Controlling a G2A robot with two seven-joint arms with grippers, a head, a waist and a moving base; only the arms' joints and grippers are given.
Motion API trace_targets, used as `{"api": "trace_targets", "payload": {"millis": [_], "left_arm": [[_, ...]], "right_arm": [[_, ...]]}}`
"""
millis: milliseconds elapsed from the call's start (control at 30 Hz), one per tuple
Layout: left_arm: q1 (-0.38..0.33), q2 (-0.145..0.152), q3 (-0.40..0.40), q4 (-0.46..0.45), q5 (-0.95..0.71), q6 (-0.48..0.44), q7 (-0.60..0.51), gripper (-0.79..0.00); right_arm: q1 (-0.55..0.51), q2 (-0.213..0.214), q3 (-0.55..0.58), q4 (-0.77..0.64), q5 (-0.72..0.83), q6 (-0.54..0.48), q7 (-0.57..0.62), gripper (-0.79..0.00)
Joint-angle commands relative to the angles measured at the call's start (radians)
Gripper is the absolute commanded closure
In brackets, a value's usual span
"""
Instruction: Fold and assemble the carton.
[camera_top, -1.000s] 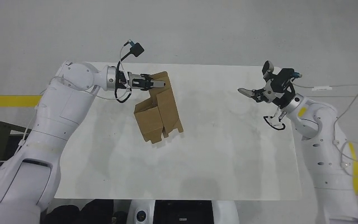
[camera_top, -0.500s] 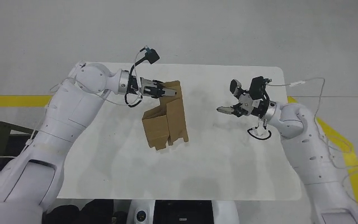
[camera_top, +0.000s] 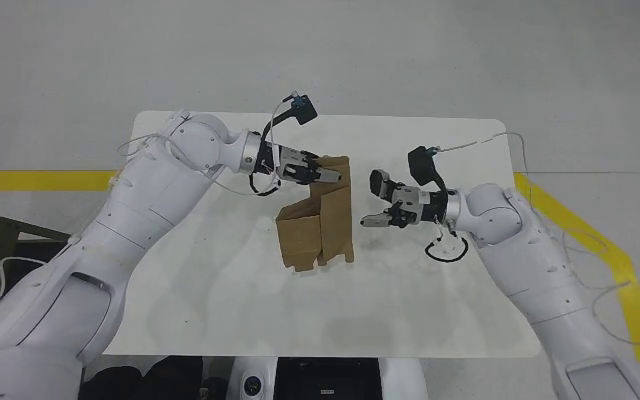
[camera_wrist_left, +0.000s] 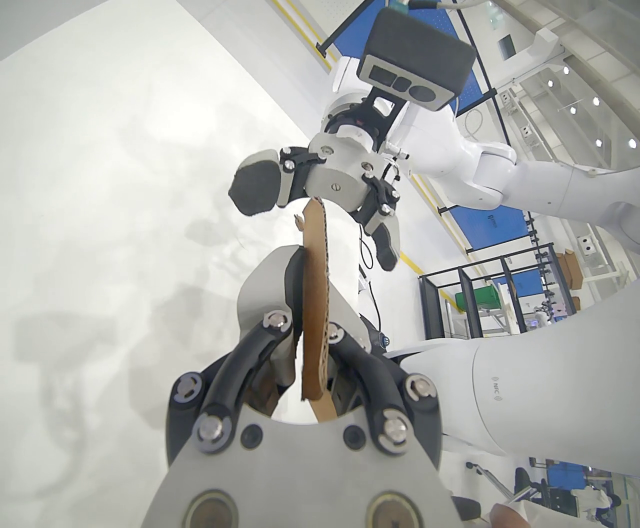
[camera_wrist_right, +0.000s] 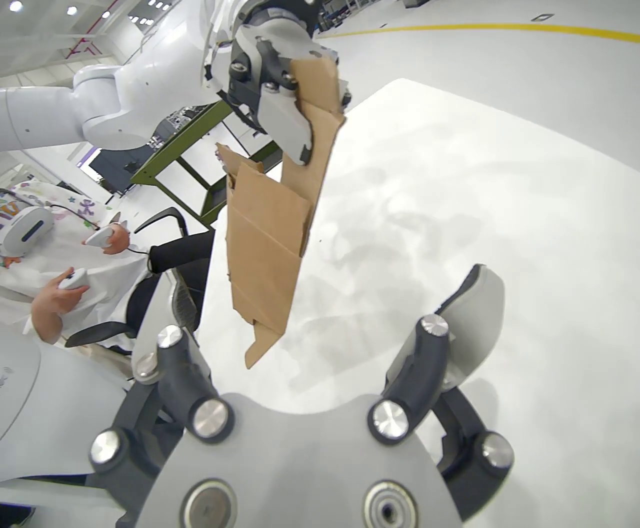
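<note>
There is one brown carton (camera_top: 318, 215), a partly folded piece of cardboard. Two robot hands are counted: one left hand (camera_top: 325, 172) and one right hand (camera_top: 375, 202). One white surface (camera_top: 420, 290) lies beneath them.

brown carton (camera_top: 318, 222), partly opened, hanging above table

White table (camera_top: 200, 300) on a grey floor, with a yellow line (camera_top: 40, 180) running past it. Farther back there's a green bin (camera_wrist_left: 477, 299) (blue wall panels (camera_wrist_left: 487, 222) nearby). Also a black office chair (camera_wrist_right: 145, 300) near an olive-green frame (camera_wrist_right: 172, 147).
</note>
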Motion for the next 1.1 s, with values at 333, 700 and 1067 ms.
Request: {"api": "trace_targets", "payload": {"millis": [333, 700, 1067], "left_arm": [[-0.053, -0.014, 0.112, 0.011, -0.049, -0.056, 0.057, 0.000], [-0.090, -0.019, 0.186, 0.024, -0.080, -0.093, 0.093, 0.000], [-0.122, -0.018, 0.229, 0.045, -0.115, -0.130, 0.130, -0.785]], "right_arm": [[0.059, -0.012, -0.107, 0.054, 0.145, 0.000, 0.085, -0.520], [0.086, -0.017, -0.157, 0.077, 0.177, 0.000, 0.085, 0.000], [0.101, -0.012, -0.196, 0.095, 0.204, 0.000, 0.085, 0.000]]}}
